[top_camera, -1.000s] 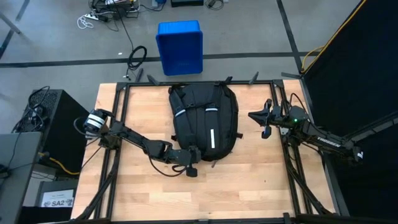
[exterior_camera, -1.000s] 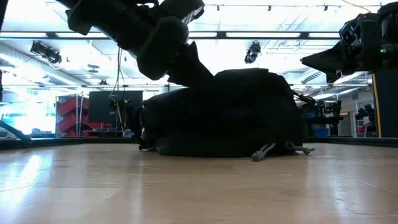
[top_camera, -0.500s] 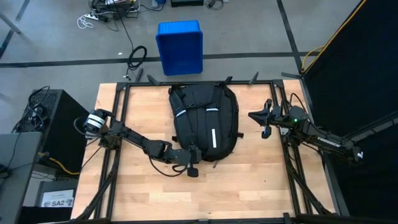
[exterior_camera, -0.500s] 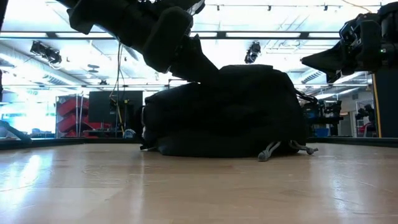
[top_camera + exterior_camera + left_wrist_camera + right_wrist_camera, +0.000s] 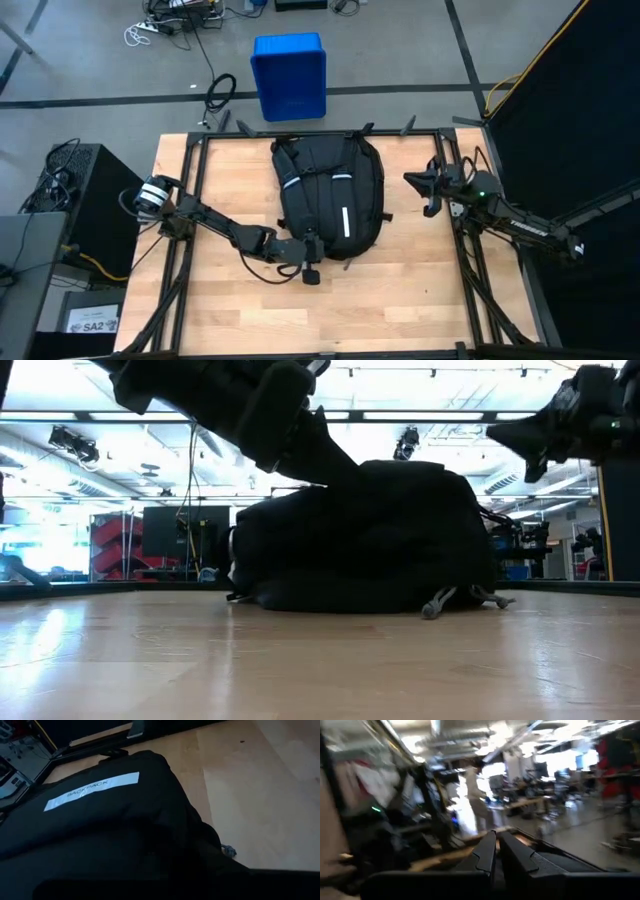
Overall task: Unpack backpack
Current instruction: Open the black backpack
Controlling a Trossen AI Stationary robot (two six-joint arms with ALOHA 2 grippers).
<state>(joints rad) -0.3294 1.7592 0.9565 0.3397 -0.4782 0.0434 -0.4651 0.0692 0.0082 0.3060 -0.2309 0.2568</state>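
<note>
The black backpack [image 5: 330, 190] lies flat on the middle of the table, its side with the white stripes up. It also shows in the low view [image 5: 380, 540] and in the left wrist view [image 5: 100, 830]. My left gripper [image 5: 311, 260] is at the backpack's near left corner, shut on its fabric. My right gripper [image 5: 428, 203] is shut and empty, raised above the table to the right of the backpack; its fingers show close together in the right wrist view [image 5: 497, 845]. My left gripper holds the backpack's black fabric at its near left corner [image 5: 150, 855], coming slanted down from the table's left side. Its dark fingers merge with the dark fabric, so the kind of hold does not show. The backpack's underside stays on the table.
A blue plastic bin [image 5: 289, 75] stands on the floor beyond the table's far edge. Grey zip pulls [image 5: 437, 602] trail from the backpack's near right end. There is bare wood near the front edge and on both sides of the backpack.
My left gripper has moved a little upward at the backpack. The backpack has slid slightly toward the table's right edge and its top has bulged up. My right gripper has shifted slightly toward the right edge and up.
</note>
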